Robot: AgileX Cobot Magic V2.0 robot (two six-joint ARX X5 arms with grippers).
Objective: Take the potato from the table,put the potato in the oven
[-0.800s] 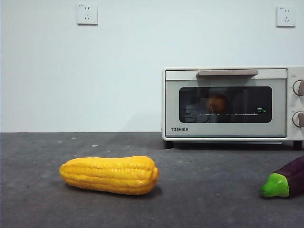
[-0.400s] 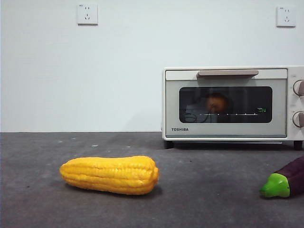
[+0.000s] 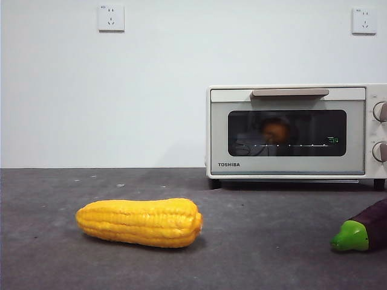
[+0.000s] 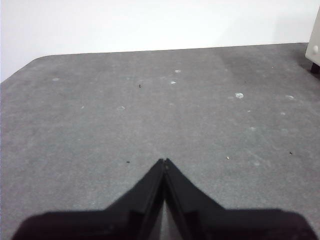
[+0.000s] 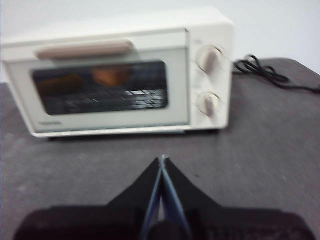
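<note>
The left gripper [image 4: 164, 161] hangs low over the bench [image 4: 150, 110], fingers [image 4: 150, 187] pressed together, holding nothing. The right gripper [image 5: 162, 159] faces the oven [image 5: 120, 80], fingers [image 5: 150, 185] likewise closed and empty.

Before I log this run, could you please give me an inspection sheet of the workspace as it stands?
Surface: dark grey table, lightly speckled, with pale flecks in the left wrist view.
Job's things: potato seen through the window of the oven, on the rack; oven door shut.
Clutter: corn cob lying on its side at the front; eggplant at the edge, partly cut off.
Grippers: left gripper shut, over bare table; right gripper shut, facing the oven front, apart from it.
Cables: black cord loose on the table beside the oven.
Surroundings: white wall, two sockets.
</note>
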